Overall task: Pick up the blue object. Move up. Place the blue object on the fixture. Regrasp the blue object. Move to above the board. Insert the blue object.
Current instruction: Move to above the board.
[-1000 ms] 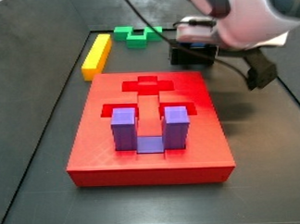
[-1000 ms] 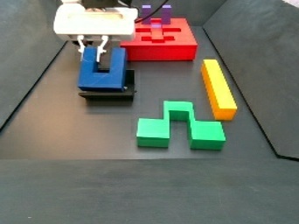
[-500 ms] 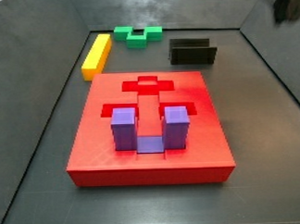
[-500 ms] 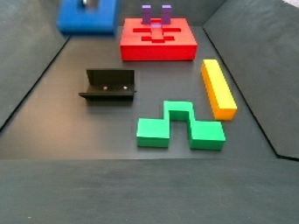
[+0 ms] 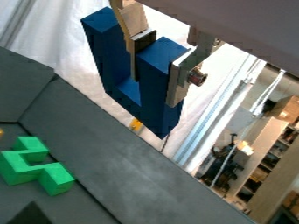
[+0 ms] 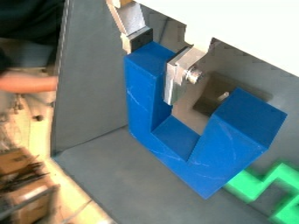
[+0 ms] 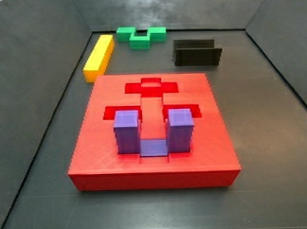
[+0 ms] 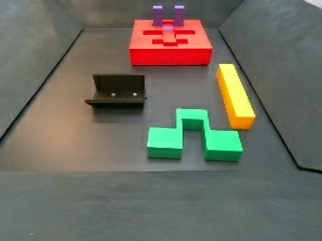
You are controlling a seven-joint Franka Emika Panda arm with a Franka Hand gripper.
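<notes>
Two wrist views only: the gripper [image 5: 162, 54] shows there and is out of frame in both side views, lifted clear of the floor.
Fingers: silver plates [image 6: 181, 77] clamped on one leg of the blue object [image 6: 187, 140].
Blue object: held in the air, its other leg free beside the fingers [image 5: 184, 77]; the blue object [image 5: 131, 74] hangs over the dark floor.
Fixture: [image 8: 117, 92] empty, near one side wall; [image 7: 197, 53] toward a back corner.
Board: [image 7: 155, 156] red slab mid-floor; [image 8: 170, 54] clear of the far end.
Purple block: [image 7: 153, 133] seated in the board's recess.
Green block: [image 8: 191, 136] on the floor, [image 5: 33, 162] also seen below the gripper.
Yellow bar: [image 8: 234, 94] along the opposite wall.
</notes>
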